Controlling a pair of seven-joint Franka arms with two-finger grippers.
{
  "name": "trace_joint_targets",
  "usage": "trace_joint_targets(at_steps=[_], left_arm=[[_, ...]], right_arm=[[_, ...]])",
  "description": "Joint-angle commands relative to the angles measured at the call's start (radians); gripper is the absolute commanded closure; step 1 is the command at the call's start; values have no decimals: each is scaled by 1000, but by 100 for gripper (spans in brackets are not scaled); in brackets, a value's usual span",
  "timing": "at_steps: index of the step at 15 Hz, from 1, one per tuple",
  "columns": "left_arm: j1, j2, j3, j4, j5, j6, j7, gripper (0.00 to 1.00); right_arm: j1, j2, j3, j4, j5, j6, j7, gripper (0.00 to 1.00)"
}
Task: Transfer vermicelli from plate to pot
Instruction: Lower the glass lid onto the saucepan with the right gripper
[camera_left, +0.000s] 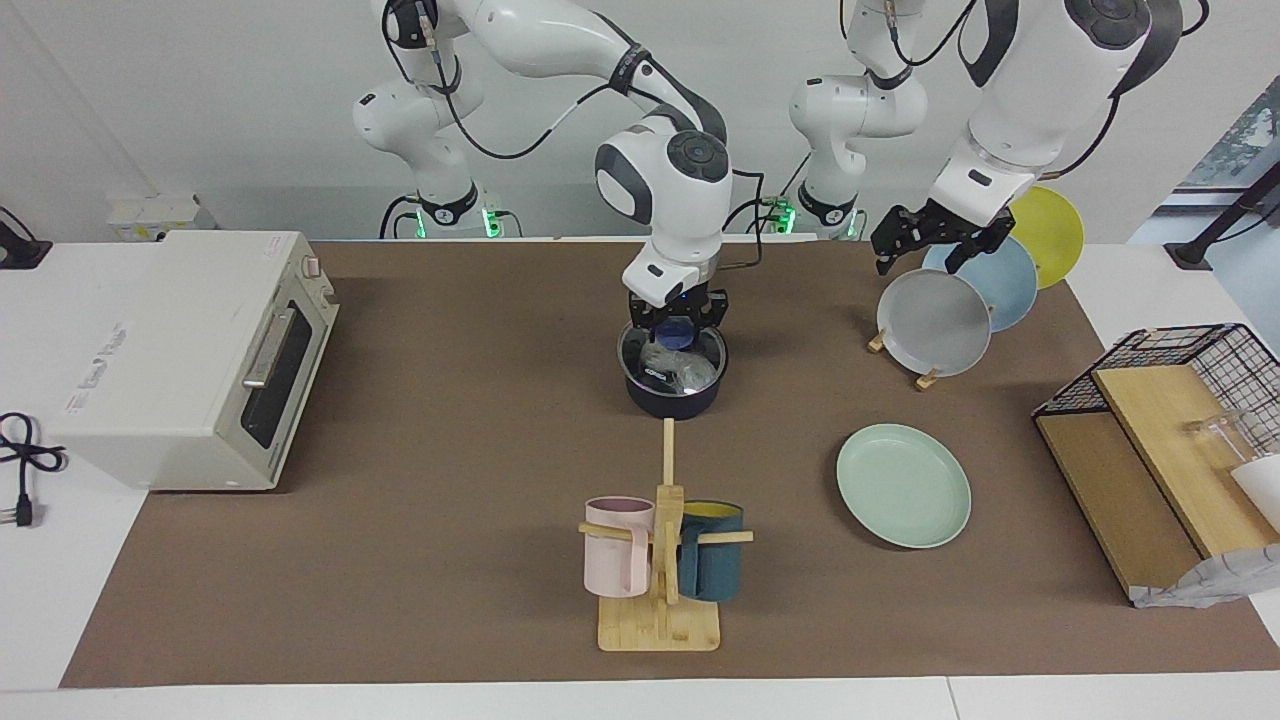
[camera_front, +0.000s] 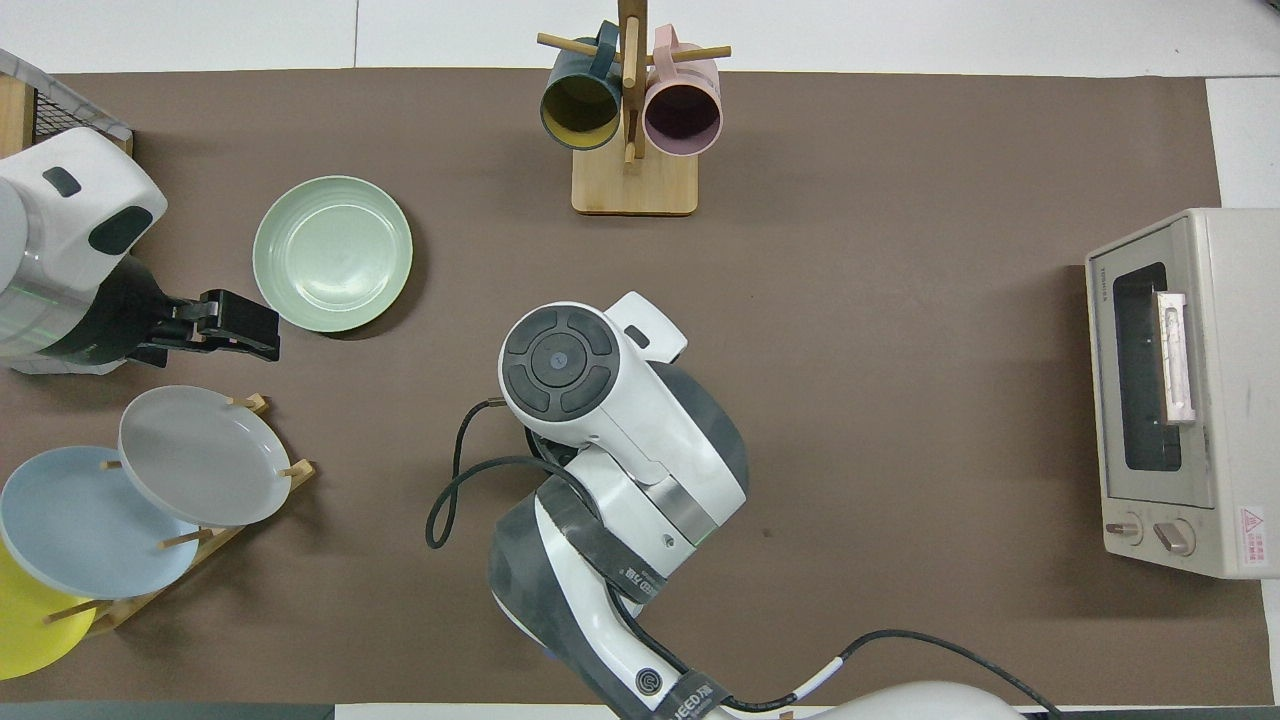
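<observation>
Nearest us, the mug rack (camera_left: 660, 560) stands untouched. Just past it the plate (camera_left: 903, 485) lies bare, and whitish vermicelli (camera_left: 680, 368) already sits in the pot (camera_left: 672, 378). Our right pincer (camera_left: 677, 318) hovers at its mouth; grip we cannot tell. We'd let go low, then lift straight up. Left pincer (camera_left: 925, 240) waits, spread, over the dish rack.

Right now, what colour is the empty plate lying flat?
Pale mint green plate; overhead view shows it best.
</observation>
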Motion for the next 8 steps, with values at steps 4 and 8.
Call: trace_joint_targets(at_steps=[4,8], left_arm=[[-6,6,2,21,49,1,-4,0],[-3,6,2,21,49,1,-2,0]], right_arm=[[-2,6,0,6,1,26,22,67],[0,6,0,1,4,26,26,67]])
